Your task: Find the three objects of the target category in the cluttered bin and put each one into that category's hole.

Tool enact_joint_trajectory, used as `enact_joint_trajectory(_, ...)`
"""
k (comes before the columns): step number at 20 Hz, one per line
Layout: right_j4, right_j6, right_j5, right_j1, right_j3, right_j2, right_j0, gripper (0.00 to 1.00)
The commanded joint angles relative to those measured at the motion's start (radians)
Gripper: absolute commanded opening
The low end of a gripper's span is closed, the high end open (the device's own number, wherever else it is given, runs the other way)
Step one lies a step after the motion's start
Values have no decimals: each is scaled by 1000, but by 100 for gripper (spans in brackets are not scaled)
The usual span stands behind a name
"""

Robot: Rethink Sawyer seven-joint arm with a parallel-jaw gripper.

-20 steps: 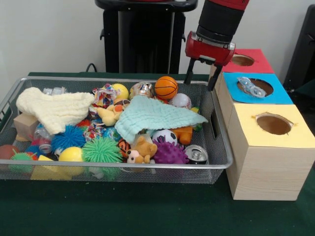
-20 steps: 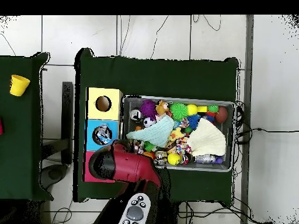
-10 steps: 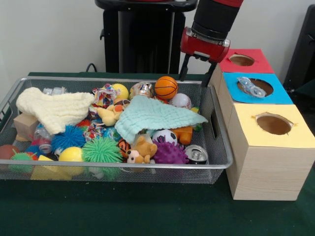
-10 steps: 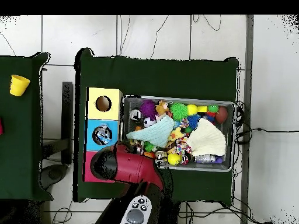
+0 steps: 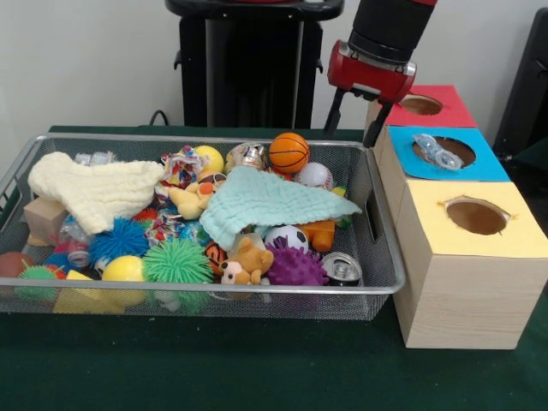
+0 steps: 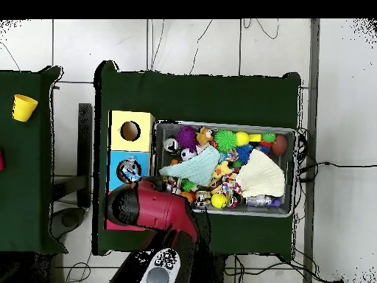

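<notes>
The wire mesh bin [image 5: 214, 292] is full of toys. A crushed clear bottle [image 5: 436, 151] lies in the blue-surround hole [image 5: 480, 168] and also shows in the overhead view [image 6: 129, 171]. A second clear bottle [image 5: 74, 243] lies at the bin's left end, half under the cream cloth. A third [image 5: 94, 158] lies by the far left rim. My gripper [image 5: 352, 124] hangs open and empty above the bin's far right corner, just left of the red and blue boxes. In the overhead view the red arm [image 6: 151, 210] hides it.
The red-surround box [image 5: 445, 116] and the yellow-surround box [image 5: 475, 248] flank the blue one. A teal cloth [image 5: 274, 201], a cream cloth [image 5: 94, 193], balls and a metal can [image 5: 342, 270] fill the bin. A yellow cup [image 6: 23, 107] stands on a side table.
The gripper drifted a little left and up, then back right toward the boxes. It stayed open and empty. Nothing in the bin moved.
</notes>
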Motion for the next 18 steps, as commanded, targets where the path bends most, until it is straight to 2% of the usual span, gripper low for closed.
enact_joint_trajectory(1, 60, 259, 138, 32, -85, 27, 4, 100)
enact_joint_trajectory(8, 91, 278, 76, 56, -73, 46, 16, 100)
enact_joint_trajectory(18, 153, 310, -31, 87, -17, 81, 41, 100)
